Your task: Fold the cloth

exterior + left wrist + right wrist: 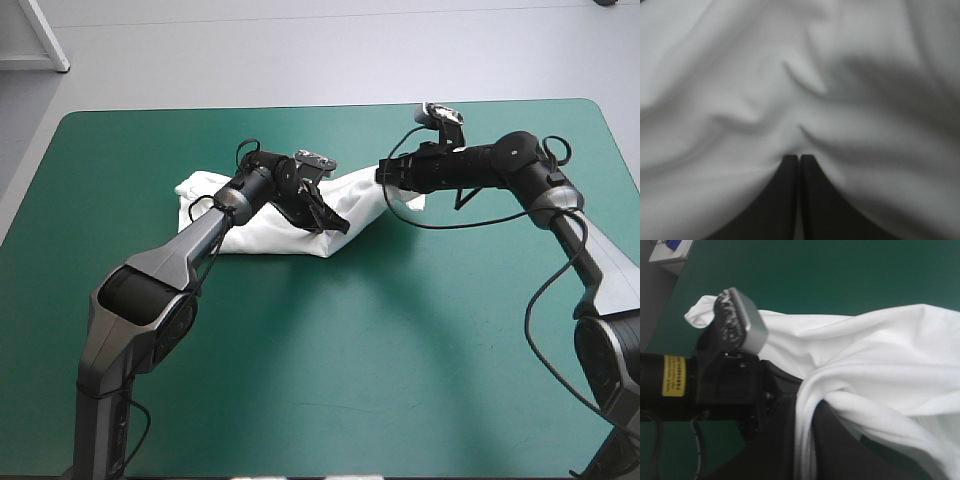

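The white T-shirt (362,200) lies as a crumpled heap on the far middle of the table, partly lifted between the two arms. My left gripper (338,224) sits at the heap's front right part, shut on a fold. In the left wrist view its fingers (799,159) meet in a point with the T-shirt (740,75) bunched over them. My right gripper (384,174) grips the heap's right end. In the right wrist view a strip of the T-shirt (880,355) runs between my right gripper's (804,402) nearly shut fingers. The left arm's wrist (715,380) lies just beside it.
Teal-green cover (330,360) shows on every side of the heap, widest toward the front edge. The table's far edge (300,108) runs a short way behind both grippers.
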